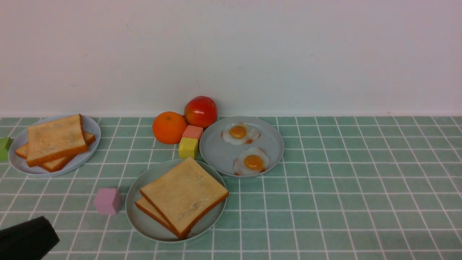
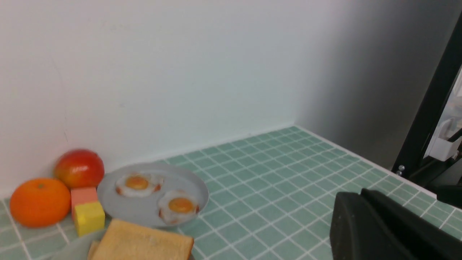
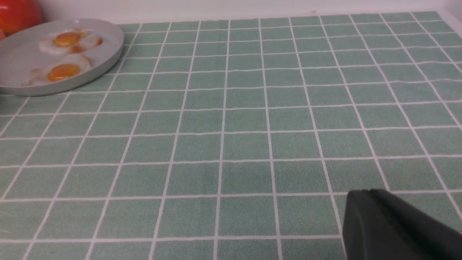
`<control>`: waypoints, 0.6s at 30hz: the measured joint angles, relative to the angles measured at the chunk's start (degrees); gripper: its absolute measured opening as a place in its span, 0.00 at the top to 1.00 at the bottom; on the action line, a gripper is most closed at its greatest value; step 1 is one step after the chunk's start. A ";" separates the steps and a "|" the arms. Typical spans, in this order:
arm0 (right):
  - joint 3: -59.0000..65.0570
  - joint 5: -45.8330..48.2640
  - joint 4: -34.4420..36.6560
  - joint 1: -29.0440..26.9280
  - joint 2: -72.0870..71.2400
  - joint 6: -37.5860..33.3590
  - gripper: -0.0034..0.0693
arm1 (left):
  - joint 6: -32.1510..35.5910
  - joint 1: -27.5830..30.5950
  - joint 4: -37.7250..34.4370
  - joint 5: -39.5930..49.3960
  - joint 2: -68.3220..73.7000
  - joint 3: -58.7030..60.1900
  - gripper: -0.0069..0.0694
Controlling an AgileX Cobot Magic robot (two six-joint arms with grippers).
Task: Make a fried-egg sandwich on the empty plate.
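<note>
Left tool (image 1: 27, 236), matte black, seemingly closed, high above the table.

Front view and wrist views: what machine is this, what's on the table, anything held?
A robot with two arms, each ending in a claw. The front view looks forward from between them; each wrist view comes from a camera on one arm. The dark shapes are the left claw and right claw, both shut, seemingly empty. On the table: a green plate with two stacked toast slices, a grey plate with two fried eggs, another plate of toast, an orange, a red fruit, blocks.
</note>
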 joint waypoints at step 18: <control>-0.05 0.00 0.00 0.00 0.00 0.00 0.93 | 38.87 48.32 -41.53 -10.50 -10.10 19.80 0.93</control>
